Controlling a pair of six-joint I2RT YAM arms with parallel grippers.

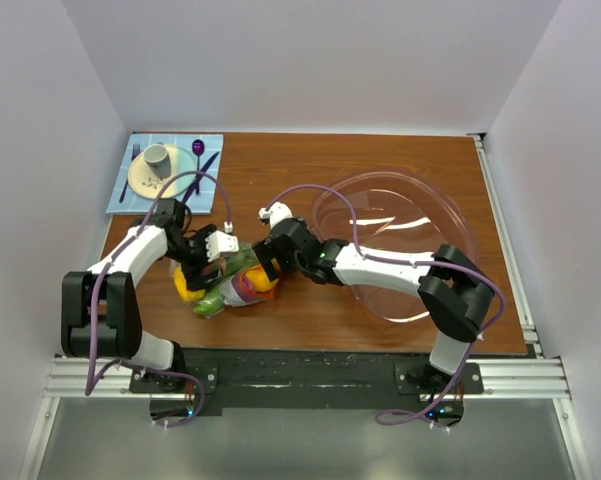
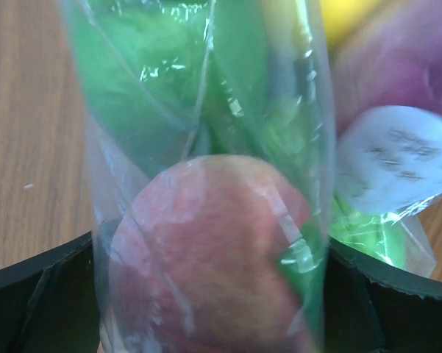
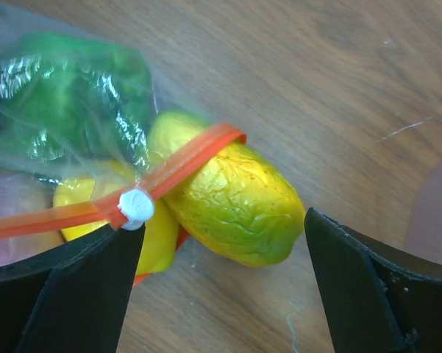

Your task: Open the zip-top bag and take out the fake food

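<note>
The zip-top bag (image 1: 225,290) lies on the wood table between both arms, stuffed with fake food. In the left wrist view my left gripper (image 2: 217,254) is open wide, with the bag (image 2: 206,110) and a red-pink fruit (image 2: 213,250) inside it filling the gap between the fingers. Green pieces (image 2: 132,73) and a purple one (image 2: 404,59) lie beyond. My right gripper (image 3: 222,228) is open at the bag's mouth. A yellow-green fruit (image 3: 235,209) pokes out under the orange-red zip strip (image 3: 191,158), close to the right finger. The white slider (image 3: 136,208) sits by the left finger.
A large clear pinkish bowl (image 1: 400,240) stands right of the bag, under the right arm. At the back left a blue mat holds a round plate (image 1: 145,182), a grey cup (image 1: 156,157) and a purple spoon (image 1: 197,148).
</note>
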